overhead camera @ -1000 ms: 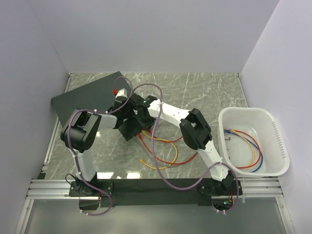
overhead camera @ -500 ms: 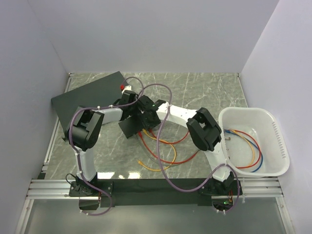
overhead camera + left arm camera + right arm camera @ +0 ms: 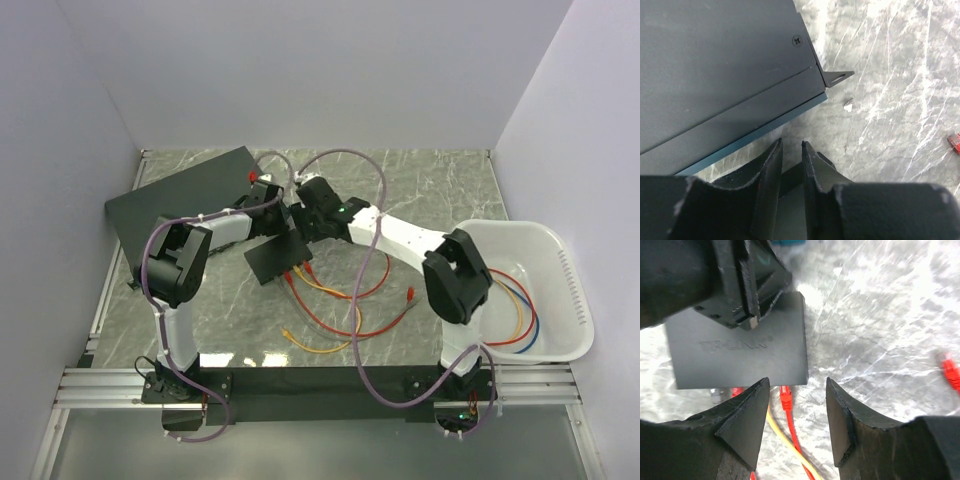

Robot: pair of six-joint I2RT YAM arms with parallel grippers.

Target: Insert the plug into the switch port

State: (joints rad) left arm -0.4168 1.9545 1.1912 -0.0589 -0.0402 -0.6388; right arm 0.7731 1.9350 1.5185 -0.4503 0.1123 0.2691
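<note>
The small black box [image 3: 740,347] lies in the middle of the marble surface [image 3: 880,315], near the big dark slab [image 3: 715,65] with the blue strip. The left end effector [image 3: 791,145] has its two fingers almost together, and they rest at the far edge of the small black box. The right end effector [image 3: 797,381] is apart, with nothing between its fingers. It hangs just above the near edge of the box. A red plug [image 3: 785,396] touches that near edge, right under the gap. The ports on that edge face away, so I cannot tell how far in the plug is. Its red cable runs over the surface beside a yellow cable [image 3: 780,432]. Another red plug [image 3: 950,371] lies loose off to the right. A white tub [image 3: 575,300] at the right side holds more cables.
</note>
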